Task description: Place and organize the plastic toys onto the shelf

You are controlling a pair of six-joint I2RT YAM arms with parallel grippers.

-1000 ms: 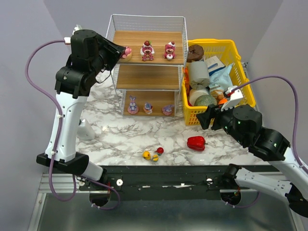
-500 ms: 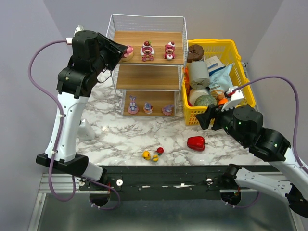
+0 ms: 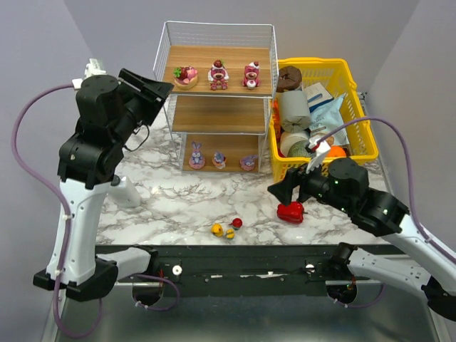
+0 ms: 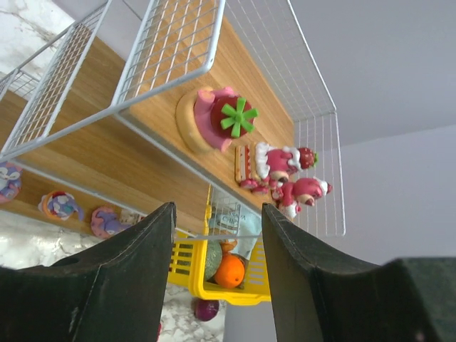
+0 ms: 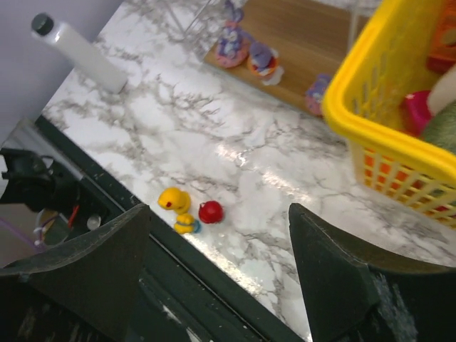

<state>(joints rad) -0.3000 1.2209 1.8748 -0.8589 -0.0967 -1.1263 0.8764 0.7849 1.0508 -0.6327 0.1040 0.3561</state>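
Cake (image 3: 186, 75) and two bears (image 3: 219, 75) on top board of shelf (image 3: 221, 114); three bunnies (image 3: 219, 159) on bottom board; three toys (image 3: 224, 229) loose on table (image 3: 178, 199). Open, empty: left gripper (image 4: 217, 214) beside top board, right gripper (image 5: 217, 214) above table.

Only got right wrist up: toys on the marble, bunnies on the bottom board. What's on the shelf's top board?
Observer: Three pink-red toys in a row: strawberry cake, left bear, right bear.
Operator: Left arm carrying anything?
Observer: No. The left fingers are open and empty, beside the shelf's top left corner.
Operator: Anything near my fingers I can't see?
Observer: A red bell pepper lies on the table well below the right fingers.
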